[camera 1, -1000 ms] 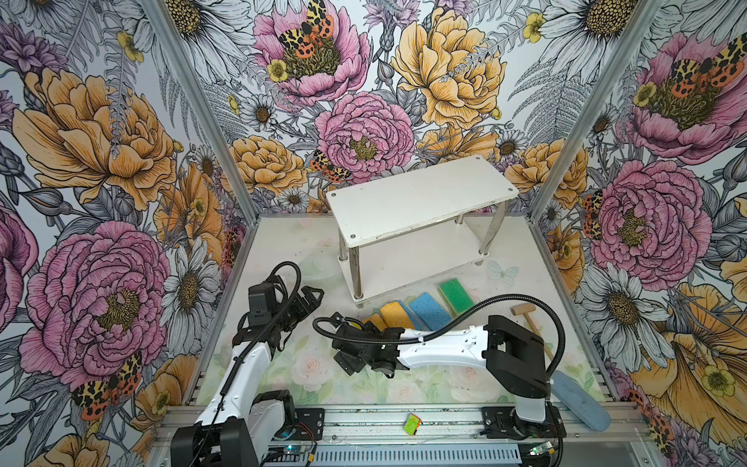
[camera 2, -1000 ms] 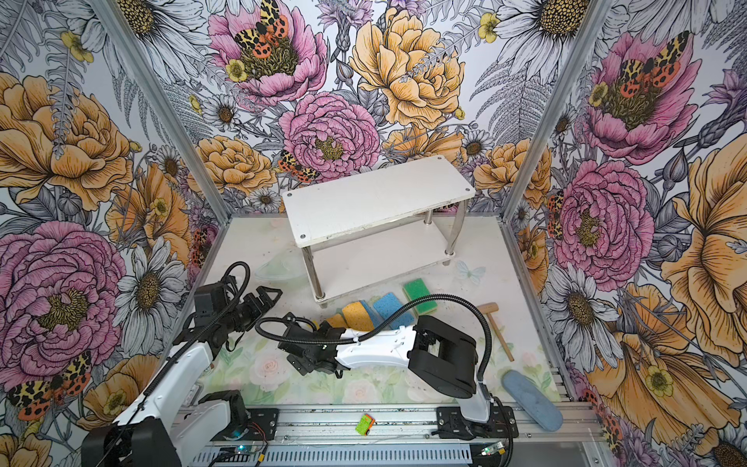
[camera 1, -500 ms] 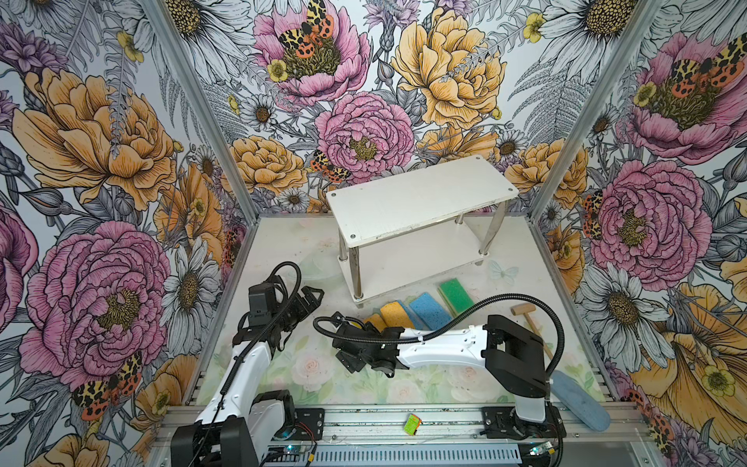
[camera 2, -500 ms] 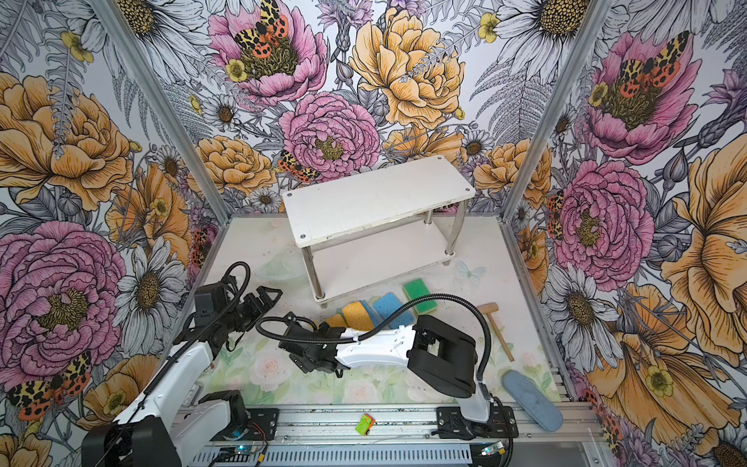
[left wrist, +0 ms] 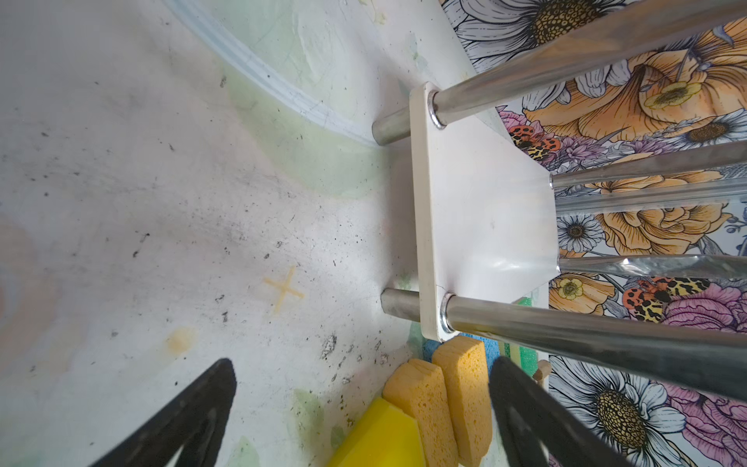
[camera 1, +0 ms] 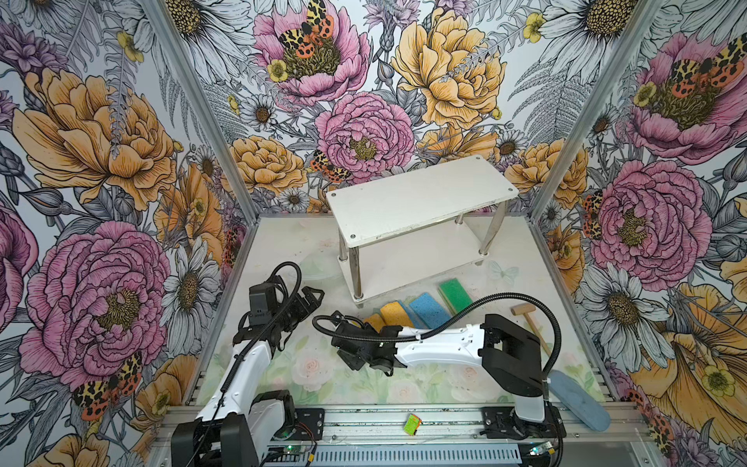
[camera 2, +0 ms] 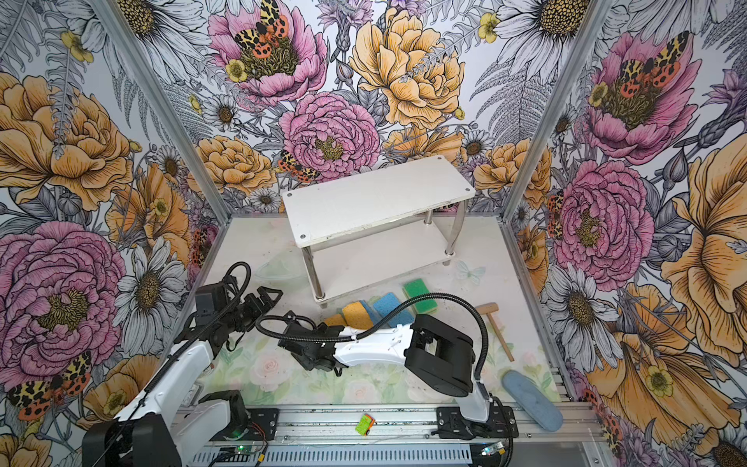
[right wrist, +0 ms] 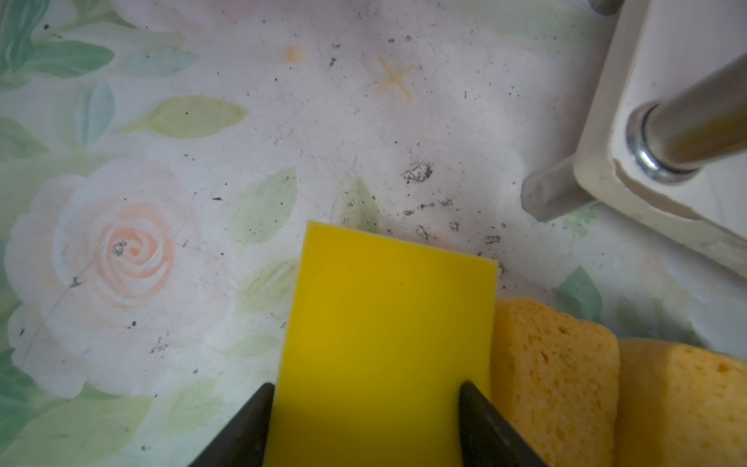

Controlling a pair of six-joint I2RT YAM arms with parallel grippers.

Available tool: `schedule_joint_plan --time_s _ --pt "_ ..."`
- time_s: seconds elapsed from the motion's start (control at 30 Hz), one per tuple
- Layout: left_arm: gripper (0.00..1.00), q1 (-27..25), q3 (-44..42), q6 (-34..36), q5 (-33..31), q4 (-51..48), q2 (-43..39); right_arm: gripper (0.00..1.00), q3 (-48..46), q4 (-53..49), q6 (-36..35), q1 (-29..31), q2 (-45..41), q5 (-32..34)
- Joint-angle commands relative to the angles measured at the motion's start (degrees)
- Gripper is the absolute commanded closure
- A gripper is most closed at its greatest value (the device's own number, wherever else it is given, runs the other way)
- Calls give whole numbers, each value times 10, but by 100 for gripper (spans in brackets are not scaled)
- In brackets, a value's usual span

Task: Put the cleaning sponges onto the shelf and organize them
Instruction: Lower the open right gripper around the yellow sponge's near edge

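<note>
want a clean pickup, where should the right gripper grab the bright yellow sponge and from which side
Across its two long edges, near the end under the right gripper, from above. The bright yellow sponge lies broad face up on the table, its narrow width fitting between the jaws that straddle it. An orange-yellow sponge sits close against one long edge, leaving that jaw little room.
</note>
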Motion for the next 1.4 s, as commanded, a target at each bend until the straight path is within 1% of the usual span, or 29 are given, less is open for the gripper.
schedule_joint_plan --time_s 0.0,0.27,0.57,0.93,1.1,1.37 --pt "1 5 6 -4 12 12 2 33 16 -7 1 -2 16 -1" --pt "1 4 6 -5 14 12 2 48 15 -7 0 -4 6 -7" --pt "1 4 7 -10 29 19 5 58 12 -8 -5 -7 -5 -14" --pt "1 4 6 -12 32 21 8 61 -2 -8 -18 -13 -37 -13" --pt "1 4 5 -14 35 29 7 60 -14 -7 -37 -17 -62 -5" --pt "1 3 5 -22 36 39 8 61 -30 -8 -44 -35 -102 -46"
